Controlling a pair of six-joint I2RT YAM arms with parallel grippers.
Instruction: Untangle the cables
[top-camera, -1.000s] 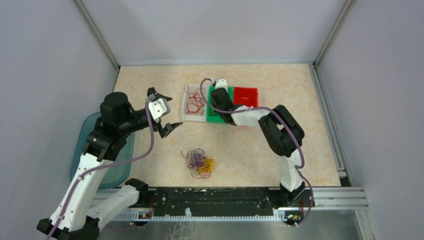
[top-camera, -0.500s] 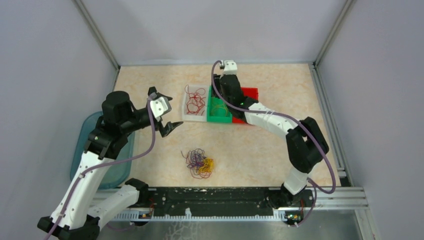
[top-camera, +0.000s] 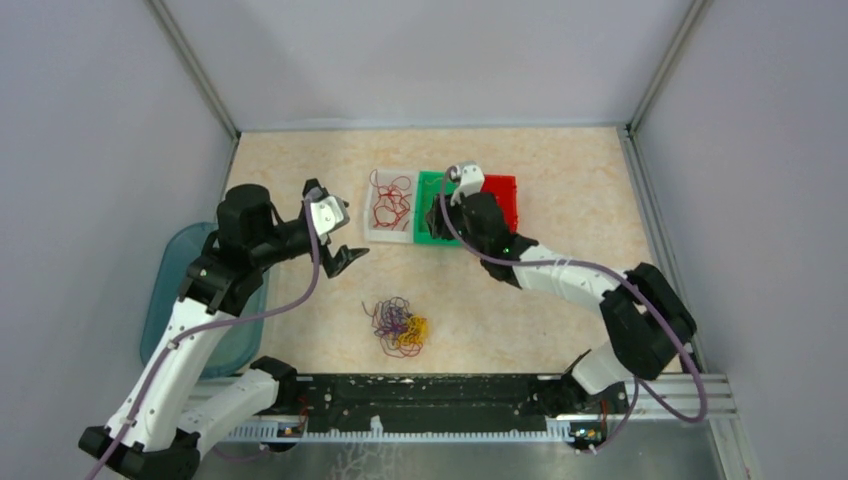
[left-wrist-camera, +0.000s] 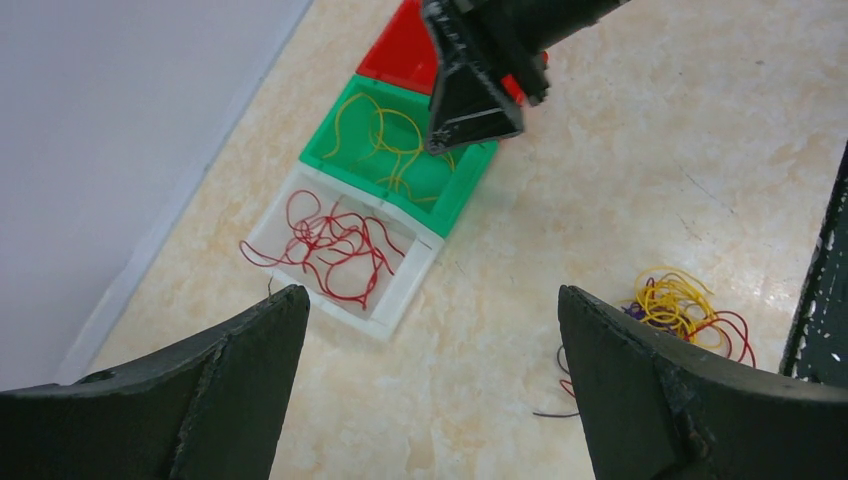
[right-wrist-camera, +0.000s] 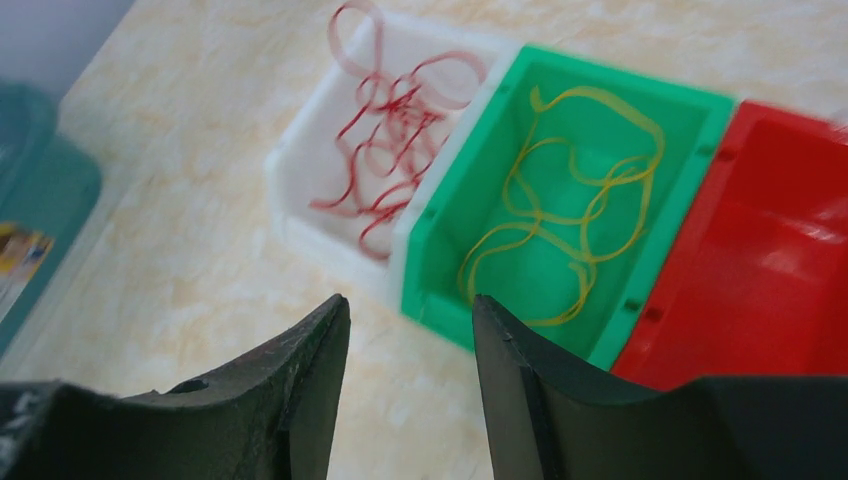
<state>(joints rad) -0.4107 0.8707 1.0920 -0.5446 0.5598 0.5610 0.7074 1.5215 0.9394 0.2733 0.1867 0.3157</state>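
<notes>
A roundish tangle of cables (top-camera: 400, 325) lies on the counter (top-camera: 580, 170) at 6 o'clock, with no clear long axis. The left fingers (left-wrist-camera: 240, 370) gape wide at 9 o'clock. The right fingers (right-wrist-camera: 290, 380), narrowly apart and holding nothing, hang over the green bin (right-wrist-camera: 430, 270). Only the wrist views show most of its yellow cable (right-wrist-camera: 560, 215). The red cable (left-wrist-camera: 335, 245) lies in loose loops in the white bin (right-wrist-camera: 320, 235).

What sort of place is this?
Probably a robot lab cell: plain walls and metal framing enclose one table, with a row of coloured bins and a tangle of cables set out.

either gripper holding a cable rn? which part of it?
Nothing held: left gripper and right gripper are both open, with no cable between the fingers.
</notes>
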